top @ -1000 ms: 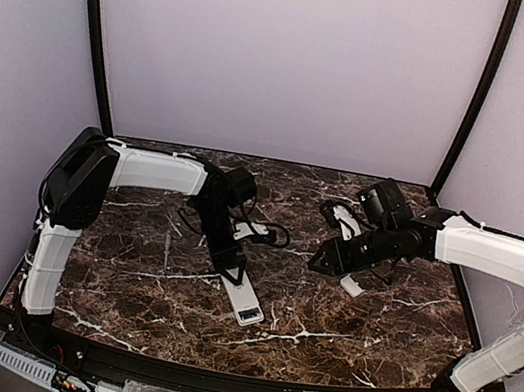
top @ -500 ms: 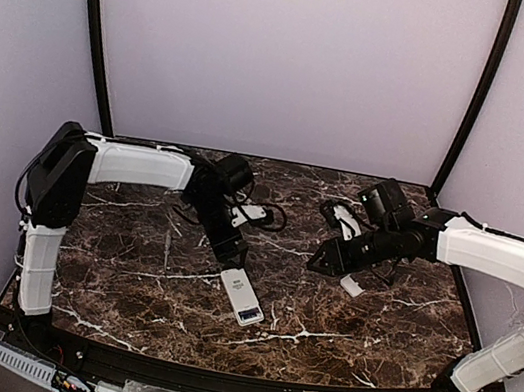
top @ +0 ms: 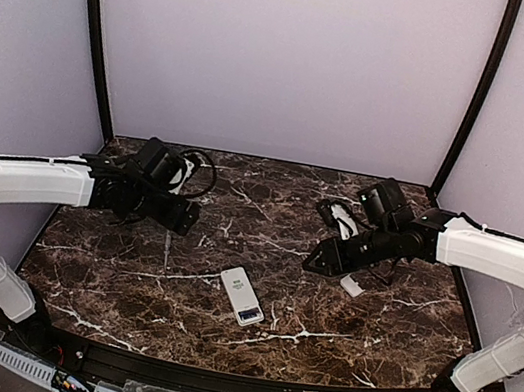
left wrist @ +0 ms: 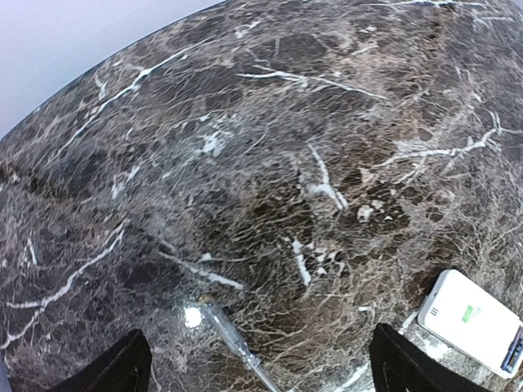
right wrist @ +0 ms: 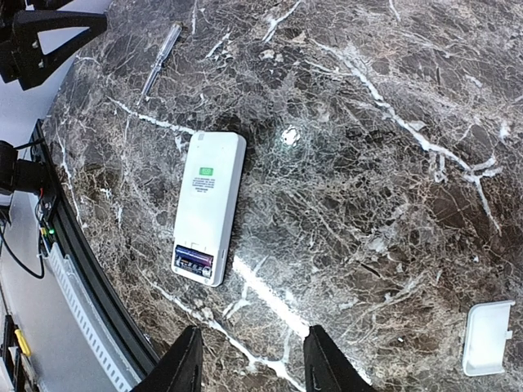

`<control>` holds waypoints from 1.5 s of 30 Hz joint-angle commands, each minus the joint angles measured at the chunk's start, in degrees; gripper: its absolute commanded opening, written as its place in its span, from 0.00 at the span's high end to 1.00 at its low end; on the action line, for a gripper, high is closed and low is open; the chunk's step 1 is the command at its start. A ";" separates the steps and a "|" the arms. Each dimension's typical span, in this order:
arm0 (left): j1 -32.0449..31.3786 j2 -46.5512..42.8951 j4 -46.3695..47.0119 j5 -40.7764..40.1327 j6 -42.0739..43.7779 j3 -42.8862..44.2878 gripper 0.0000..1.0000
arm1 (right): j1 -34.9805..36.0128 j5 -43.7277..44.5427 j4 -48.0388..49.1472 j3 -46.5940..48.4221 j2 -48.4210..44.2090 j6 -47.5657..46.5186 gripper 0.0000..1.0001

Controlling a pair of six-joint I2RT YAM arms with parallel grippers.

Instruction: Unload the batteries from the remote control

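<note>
Progress: roughly halfway, by my read. Cover piece [right wrist: 488, 337] is off & lies flat on the worktop [top: 126, 274], well apart from the remote control [right wrist: 208, 204], on the right arm's side. Remote control lies back-up near the middle of the worktop, toward the front edge, compt open at its near end. Batteries [right wrist: 193, 261] show as a dark blue-purple strip inside, so not yet out; what's left is lifting them out & setting them down. Can't tell how many are in there. Left gripper [top: 184, 219] hangs over the left part of the worktop w/ fingers spread wide, nothing betw. them. Right gripper [right wrist: 249, 361] is part-open & empty, off to the remote's right. A slim tool [right wrist: 160, 67] lies near the left gripper. Writing: green mark + a few lines of tiny print on the remote's back, too small to read; no brand legible.
</note>
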 commanded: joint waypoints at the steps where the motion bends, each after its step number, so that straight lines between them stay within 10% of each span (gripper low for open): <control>1: 0.72 -2.44 -3.27 -4.78 -16.05 -2.58 0.12 | 0.65 -0.45 1.39 1.41 0.92 0.81 0.58; 12: 3.88 -1.21 -11.19 4.58 -31.72 -6.46 0.35 | 1.34 -0.42 0.86 2.74 1.66 1.81 0.58; 45: 6.87 13.49 -4.14 10.51 -29.84 -6.77 0.72 | 1.86 -0.14 0.75 2.65 3.31 2.01 0.58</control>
